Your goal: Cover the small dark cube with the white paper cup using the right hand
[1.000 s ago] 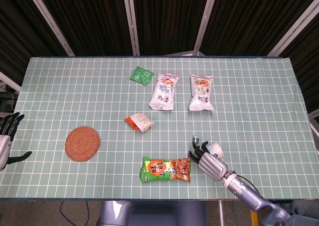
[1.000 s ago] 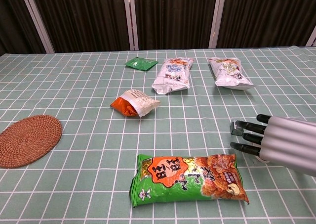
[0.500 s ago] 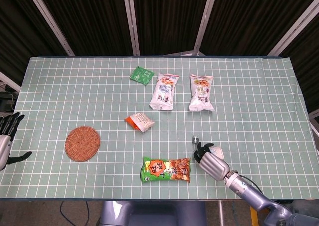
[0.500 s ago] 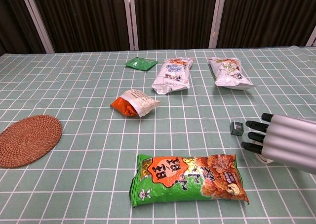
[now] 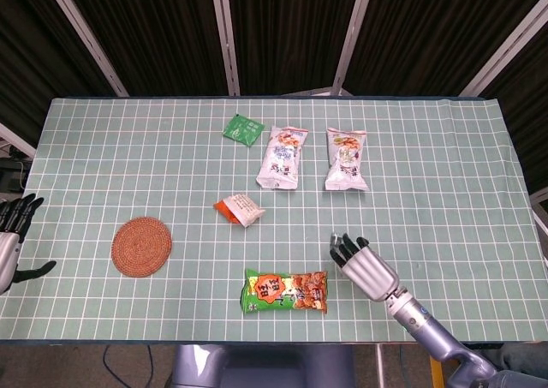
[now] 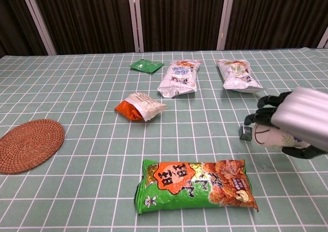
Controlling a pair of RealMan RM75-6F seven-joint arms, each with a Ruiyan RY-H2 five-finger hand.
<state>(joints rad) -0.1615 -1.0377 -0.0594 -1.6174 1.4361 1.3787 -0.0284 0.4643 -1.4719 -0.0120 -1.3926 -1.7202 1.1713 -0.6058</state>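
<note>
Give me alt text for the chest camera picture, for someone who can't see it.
The right hand holds a white paper cup on its side just above the green checked table, its mouth beside a small dark cube. Snack packets and a woven coaster lie around.

One white paper cup (image 6: 267, 136) is in view, held in the right hand (image 6: 294, 123), and one small dark cube (image 6: 246, 132) sits just beside it. Two hands show in all: the right one at the cup and the left hand (image 5: 10, 234) at the tabletop's (image 5: 445, 165) far left edge. Snack packets number five: two pale upright bags, the left pale bag (image 5: 282, 157) and the right pale bag (image 5: 346, 158); one long green and orange packet (image 5: 286, 291); one small orange and white packet (image 5: 239, 209); and one flat green sachet (image 5: 243, 130). One round woven coaster (image 5: 141, 247) lies to the left.
</note>
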